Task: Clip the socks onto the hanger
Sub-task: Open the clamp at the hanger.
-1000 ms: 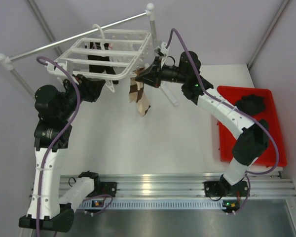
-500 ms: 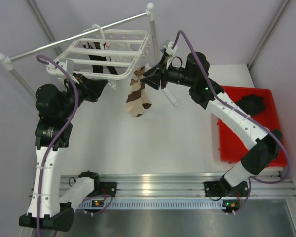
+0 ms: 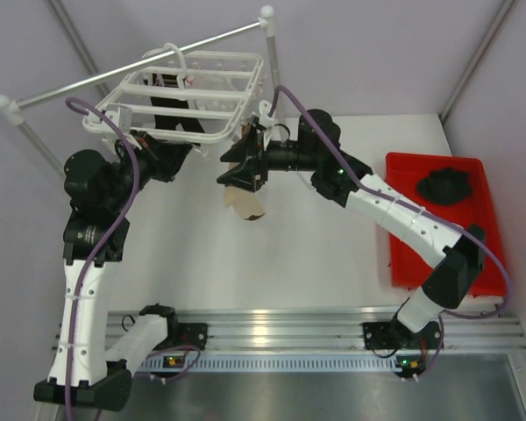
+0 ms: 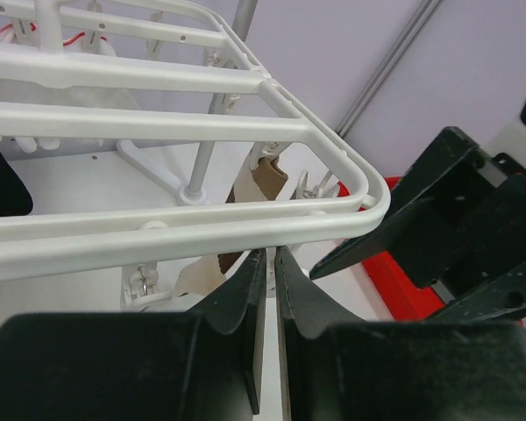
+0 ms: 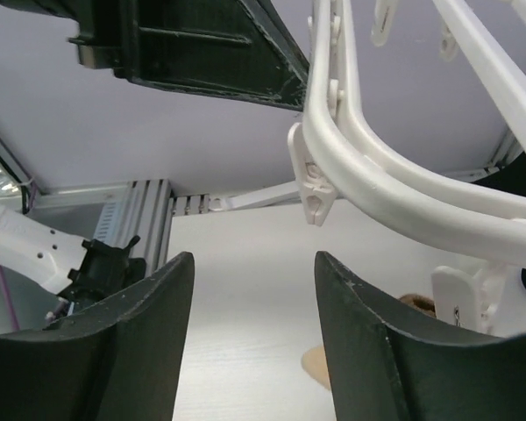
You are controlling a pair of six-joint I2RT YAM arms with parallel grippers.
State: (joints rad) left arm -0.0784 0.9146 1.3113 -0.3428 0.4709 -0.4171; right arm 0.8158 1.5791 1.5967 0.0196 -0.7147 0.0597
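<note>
Fingers (image 4: 237, 298) of the left gripper (image 4: 265, 263) stand almost together, with only a thin slit between them. Their tips come up against the underside of the hanger (image 4: 114, 121) at its near rim. Whether anything is pinched there is hidden behind the rim. Just beyond these fingertips, past the rim, the cream sock (image 3: 245, 203) with brown patches hangs under the hanger's rounded corner. The black sock (image 3: 169, 98) hangs further in under the frame, on the far side of the rim from this gripper and toward its left.

The right gripper (image 5: 254, 263) has its fingers spread well apart, and nothing sits between them. It points toward the left gripper from the other side of the same corner. The hanger's curved rim and one small clip (image 5: 318, 189) are above it, close to its right finger but not touching. The cream sock hangs behind this gripper's right finger, apart from it, its lower end loose above the table (image 3: 316, 254).
</note>
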